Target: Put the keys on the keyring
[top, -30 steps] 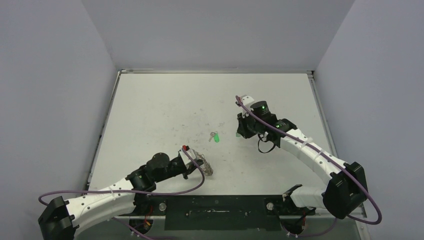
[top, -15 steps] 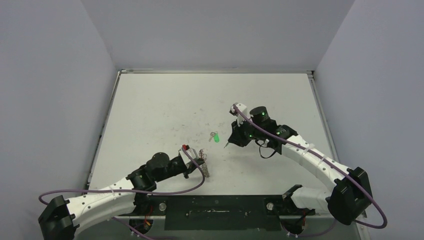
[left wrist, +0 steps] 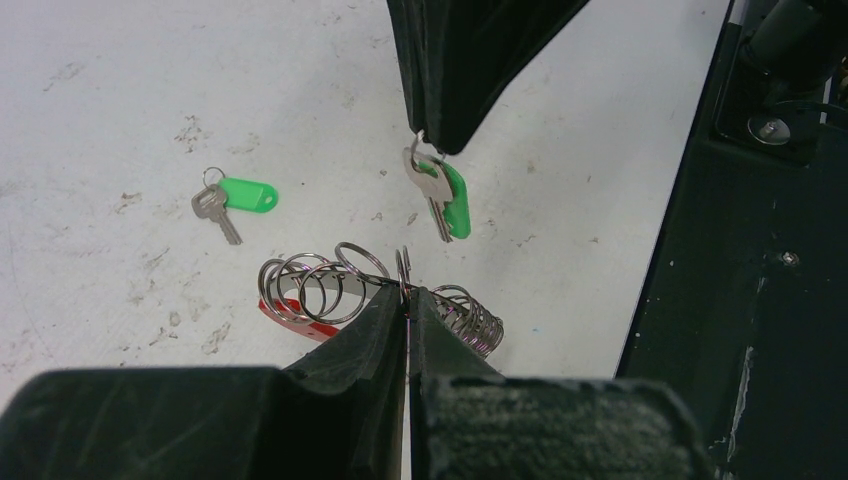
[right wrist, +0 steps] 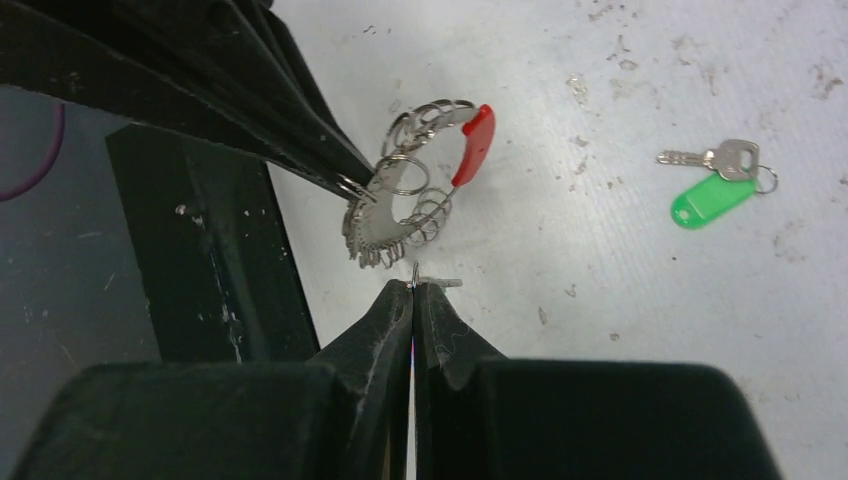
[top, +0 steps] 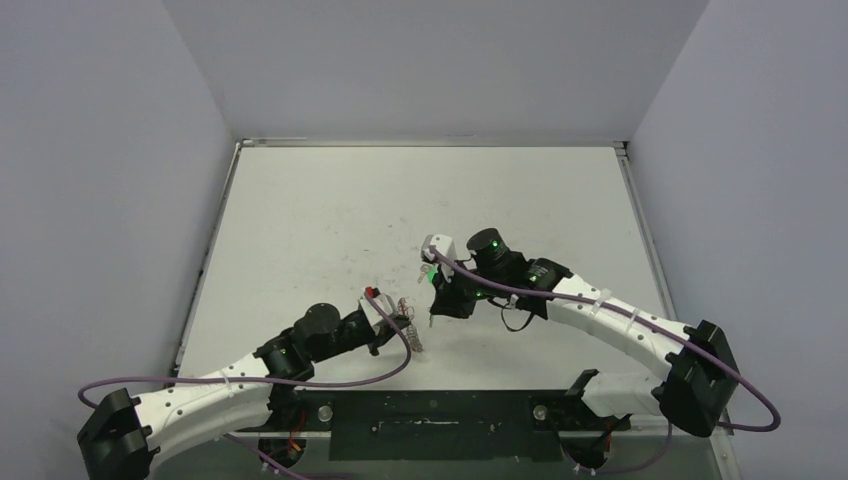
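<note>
Left gripper [left wrist: 407, 303] pinches silver loopy keyring with red piece [left wrist: 325, 288], held up for reach. Right gripper [right wrist: 413, 292] pinches small silver key with green tag [left wrist: 434, 188], close beside keyring, ready to hook. Other green-tag key [left wrist: 226, 197] waits on table [left wrist: 120, 100].

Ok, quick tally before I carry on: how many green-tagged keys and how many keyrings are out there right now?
Green-tagged keys: 2. A held key hangs from the right gripper; a loose key lies on the table.
Keyring with a red segment: 1, pinched in the left gripper.
Total: 3
</note>
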### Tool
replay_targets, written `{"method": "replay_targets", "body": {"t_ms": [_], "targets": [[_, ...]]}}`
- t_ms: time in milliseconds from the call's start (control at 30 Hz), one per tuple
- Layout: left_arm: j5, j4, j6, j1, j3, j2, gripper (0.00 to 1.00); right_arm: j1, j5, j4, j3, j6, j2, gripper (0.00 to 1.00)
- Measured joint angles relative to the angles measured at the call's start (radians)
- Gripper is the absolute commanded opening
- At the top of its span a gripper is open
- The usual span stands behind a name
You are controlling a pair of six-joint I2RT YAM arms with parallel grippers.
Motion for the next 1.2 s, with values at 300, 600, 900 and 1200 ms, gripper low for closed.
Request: {"method": "replay_targets", "body": {"t_ms": [300,600,900,1200], "targets": [[0.002,0.0,-0.005,0.0,0.001,0.0,0.0,0.092,0.005,-0.014,0.039,-0.03,0.045,0.0],[0.01,0.0,-0.006,0.0,0.001,0.0,0.0,0.137,0.018,-0.021,0.074,-0.041,0.063,0.0],[0.013,0.0,-0.006,0.0,0.001,0.0,0.0,0.169,0.028,-0.023,0.103,-0.045,0.097,0.0],[0.019,0.0,-0.006,0.0,0.002,0.0,0.0,0.181,0.062,-0.026,0.118,-0.047,0.112,0.0]]}}
